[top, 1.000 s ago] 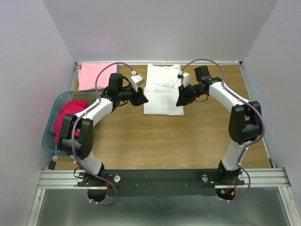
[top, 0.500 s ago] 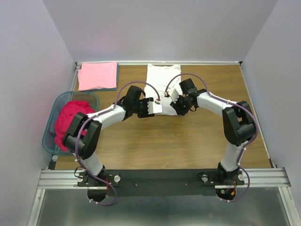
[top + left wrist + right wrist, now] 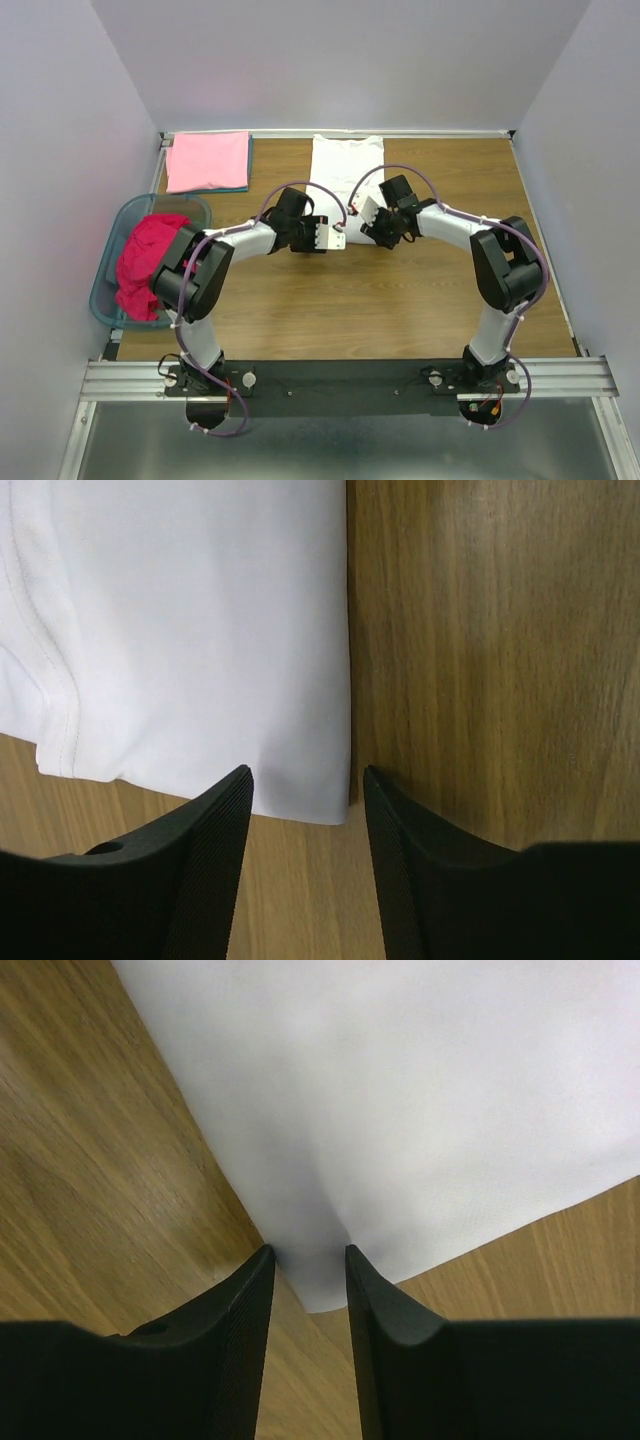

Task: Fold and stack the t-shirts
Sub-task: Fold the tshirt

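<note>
The t-shirts lie in three places. At the left, the deep magenta-red cotton shirt [image 3: 150,258] is bunched inside the teal plastic basket [image 3: 133,205], crumpled so that no long axis shows. Beyond it, in the far-left corner of the brown wooden table [image 3: 400,300], the light pink shirt [image 3: 208,160] lies as a flat folded rectangle, a little wider than deep. The white shirt [image 3: 347,165] lies flat in the middle, its long axis running from the back edge toward the arms, with its near hem at the two grippers. The left gripper [image 3: 308,785] has its black fingers well apart, straddling one hem corner and holding nothing. The right gripper [image 3: 308,1255] has its fingers only narrowly parted around the other near corner, and the cloth puckers between them — whether it is pinched cannot be told.
</note>
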Controlling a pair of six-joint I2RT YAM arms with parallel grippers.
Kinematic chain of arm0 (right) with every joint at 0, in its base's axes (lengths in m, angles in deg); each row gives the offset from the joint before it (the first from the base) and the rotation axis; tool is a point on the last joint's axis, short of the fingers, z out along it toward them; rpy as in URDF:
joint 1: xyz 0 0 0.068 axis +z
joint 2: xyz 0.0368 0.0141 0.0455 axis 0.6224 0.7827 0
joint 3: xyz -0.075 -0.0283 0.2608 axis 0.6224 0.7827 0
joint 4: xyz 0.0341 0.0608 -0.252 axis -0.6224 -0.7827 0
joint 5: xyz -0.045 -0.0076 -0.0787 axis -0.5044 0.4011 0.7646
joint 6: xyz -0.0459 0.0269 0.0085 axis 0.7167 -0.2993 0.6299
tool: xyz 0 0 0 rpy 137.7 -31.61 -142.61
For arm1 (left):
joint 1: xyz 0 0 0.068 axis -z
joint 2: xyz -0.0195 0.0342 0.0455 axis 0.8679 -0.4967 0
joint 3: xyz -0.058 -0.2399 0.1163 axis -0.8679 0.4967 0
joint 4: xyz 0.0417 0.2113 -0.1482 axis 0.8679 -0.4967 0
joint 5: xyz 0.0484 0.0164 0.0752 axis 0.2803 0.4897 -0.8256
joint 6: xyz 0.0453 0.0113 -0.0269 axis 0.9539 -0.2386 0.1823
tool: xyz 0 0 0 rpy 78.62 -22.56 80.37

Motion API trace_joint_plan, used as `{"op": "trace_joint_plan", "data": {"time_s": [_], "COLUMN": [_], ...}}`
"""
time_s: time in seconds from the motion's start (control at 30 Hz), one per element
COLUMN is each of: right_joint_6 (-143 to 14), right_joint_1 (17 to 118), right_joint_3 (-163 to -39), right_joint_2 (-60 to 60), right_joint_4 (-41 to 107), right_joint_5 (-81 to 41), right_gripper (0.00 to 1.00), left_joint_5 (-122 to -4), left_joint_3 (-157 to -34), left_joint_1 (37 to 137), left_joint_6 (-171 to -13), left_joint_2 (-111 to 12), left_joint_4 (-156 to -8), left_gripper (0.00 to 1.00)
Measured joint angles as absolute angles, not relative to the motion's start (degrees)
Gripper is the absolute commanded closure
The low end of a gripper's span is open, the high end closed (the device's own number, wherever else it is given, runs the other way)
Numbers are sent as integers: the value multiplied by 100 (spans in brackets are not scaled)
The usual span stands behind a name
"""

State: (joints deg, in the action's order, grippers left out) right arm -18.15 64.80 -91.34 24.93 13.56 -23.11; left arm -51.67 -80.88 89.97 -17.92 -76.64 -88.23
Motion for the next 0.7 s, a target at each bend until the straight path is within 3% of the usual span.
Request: {"op": "trace_joint_plan", "data": {"time_s": [0.23,0.33,0.4,0.47,0.53,0.7], "right_joint_6": [-1629,-1553,-1514,-1455,-1400,-1328], "right_joint_1": [6480,6480,6480,6480,6480,6480], "right_joint_3": [-8916,-8916,-8916,-8916,-8922,-8937], "right_joint_2": [2314,2314,2320,2333,2362,2373], "right_joint_4": [1371,1369,1367,1371,1378,1391], "right_joint_5": [-2298,-2300,-2300,-2300,-2298,-2269], "right_gripper": [56,58,66,85,96,99], "left_joint_5": [-5232,-5235,-5239,-5237,-5237,-5123], "left_joint_3": [-8265,-8326,-8355,-8381,-8414,-8598], "left_joint_1": [8997,8997,8997,8997,8997,8952], "left_joint_6": [-1659,-1626,-1617,-1600,-1589,-1584], "left_joint_2": [-7820,-7883,-7907,-7916,-7920,-7920], "left_joint_4": [-9016,-9081,-9112,-9149,-9204,-9534], "left_gripper": [77,83,87,96,100,100]}}
